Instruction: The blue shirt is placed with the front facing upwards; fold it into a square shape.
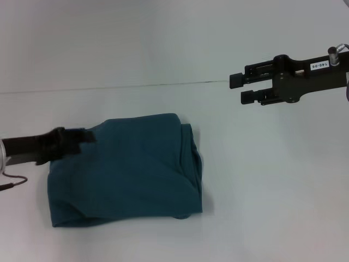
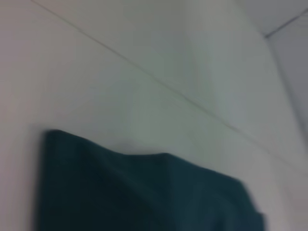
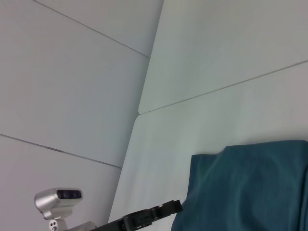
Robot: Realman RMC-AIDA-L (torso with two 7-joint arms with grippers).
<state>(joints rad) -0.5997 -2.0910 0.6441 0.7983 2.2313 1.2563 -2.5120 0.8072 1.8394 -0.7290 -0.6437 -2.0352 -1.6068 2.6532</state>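
Note:
The blue shirt (image 1: pixel 125 172) lies folded into a rough square bundle on the white table, plain teal side up, with its layered edges along the right side. My left gripper (image 1: pixel 82 135) is blurred and hovers low at the bundle's upper left corner. My right gripper (image 1: pixel 243 89) hangs open and empty in the air, well up and to the right of the shirt. In the left wrist view the shirt (image 2: pixel 134 192) shows as a dark teal slab. The right wrist view shows the shirt (image 3: pixel 250 187) with the left gripper (image 3: pixel 151 215) beside its edge.
The white table (image 1: pixel 262 180) spreads around the bundle, with a thin seam line (image 1: pixel 136 86) running across behind it. A thin cable (image 1: pixel 13 183) trails from the left arm at the left edge.

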